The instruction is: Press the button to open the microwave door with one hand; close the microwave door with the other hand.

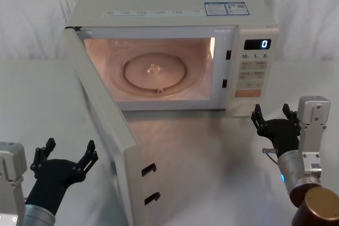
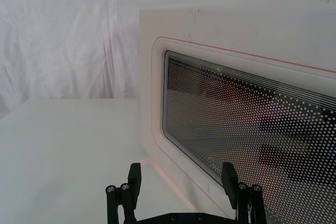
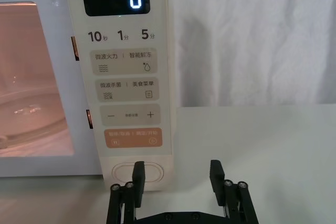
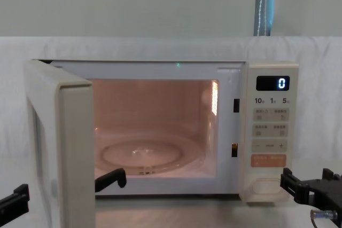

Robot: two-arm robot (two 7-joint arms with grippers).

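White cloth hangs behind the desk [image 1: 32, 93] where the microwave [image 1: 175, 3] stands toward its back edge. Its microwave door [image 1: 106, 125] hangs wide open, so pressing looks done. My right gripper [image 1: 274, 119], open, is before the button [image 3: 137, 172]; my open left gripper [image 1: 64, 158] must close it.

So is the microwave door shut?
No, the door is swung wide open toward the robot's left, and the lit inside of the microwave with its round glass tray shows.
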